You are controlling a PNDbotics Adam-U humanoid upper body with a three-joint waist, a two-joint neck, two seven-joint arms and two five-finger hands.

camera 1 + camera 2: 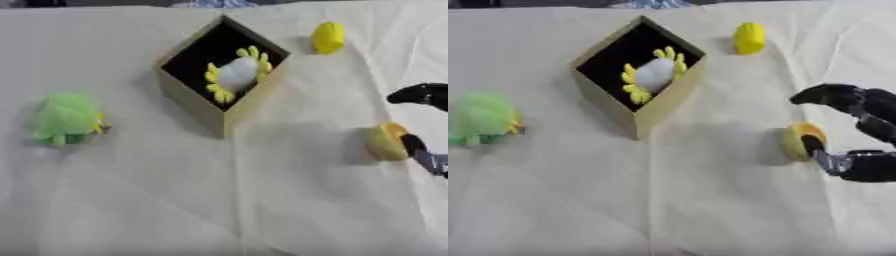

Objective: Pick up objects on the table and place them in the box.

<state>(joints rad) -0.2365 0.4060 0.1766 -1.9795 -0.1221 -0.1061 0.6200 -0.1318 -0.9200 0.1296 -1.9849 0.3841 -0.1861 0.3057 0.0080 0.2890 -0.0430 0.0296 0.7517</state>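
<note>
So the box (pixel 194 97) sits turned like a diamond toward the back middle of the cloth-covered table (pixel 262 200), open side up, dark inside. There's already a white toy with yellow petals (pixel 236 74) lying in it.

The right hand (pixel 859 135) comes in from the right edge. Its thumb hovers above a yellow-orange round thing (pixel 798 142) that stands on edge on the cloth, while the fingers arch over above it with a gap in between. So it's open above the thing, not closed on it yet.

A green plush (pixel 66 119) sits well off to the left, near the edge. A small yellow toy (pixel 328 37) sits just right of the box's far corner.

The left hand doesn't show in either view.
</note>
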